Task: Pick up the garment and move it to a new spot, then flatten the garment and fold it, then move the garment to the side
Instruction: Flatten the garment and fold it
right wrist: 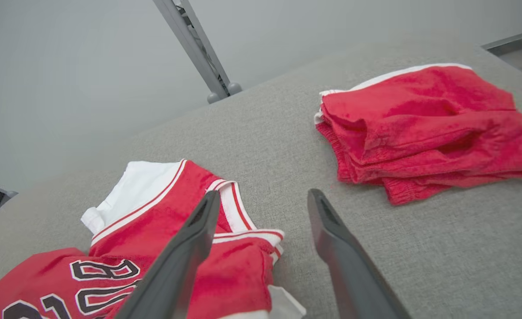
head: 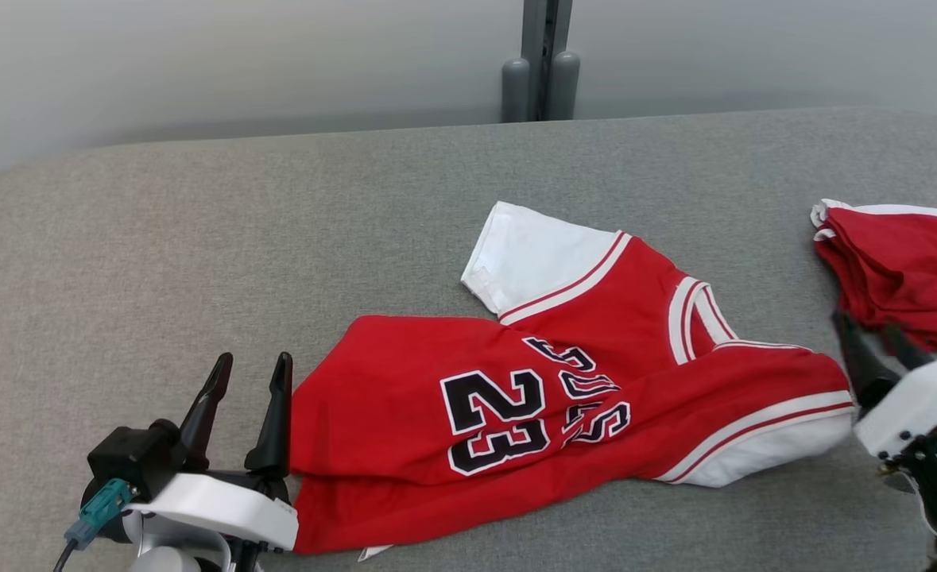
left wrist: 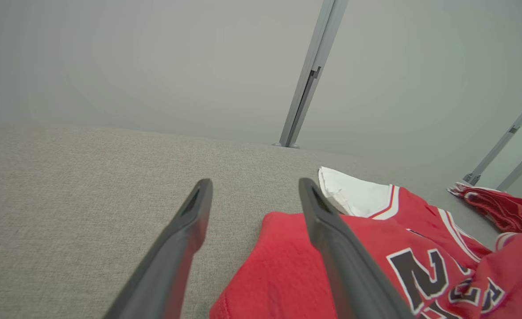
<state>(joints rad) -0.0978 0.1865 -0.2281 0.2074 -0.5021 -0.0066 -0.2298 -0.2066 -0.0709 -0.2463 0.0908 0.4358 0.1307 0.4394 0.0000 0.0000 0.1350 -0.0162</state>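
Observation:
The garment (head: 563, 373) is a red jersey with white sleeves and a black "23". It lies crumpled and partly doubled over on the grey padded table (head: 198, 238). My left gripper (head: 252, 365) stands open just off the jersey's left edge, holding nothing. In the left wrist view, the left gripper (left wrist: 255, 190) has one finger over the red cloth (left wrist: 287, 274) and the other over bare table. My right gripper (head: 869, 334) is open beside the jersey's right sleeve. In the right wrist view, the right gripper (right wrist: 264, 199) hovers over the jersey's edge (right wrist: 163, 221) with nothing between its fingers.
A second red garment (head: 905, 270) lies folded in a pile at the table's right edge, just beyond my right gripper; this red pile (right wrist: 424, 128) also appears in the right wrist view. A grey post (head: 544, 63) rises behind the table's far edge.

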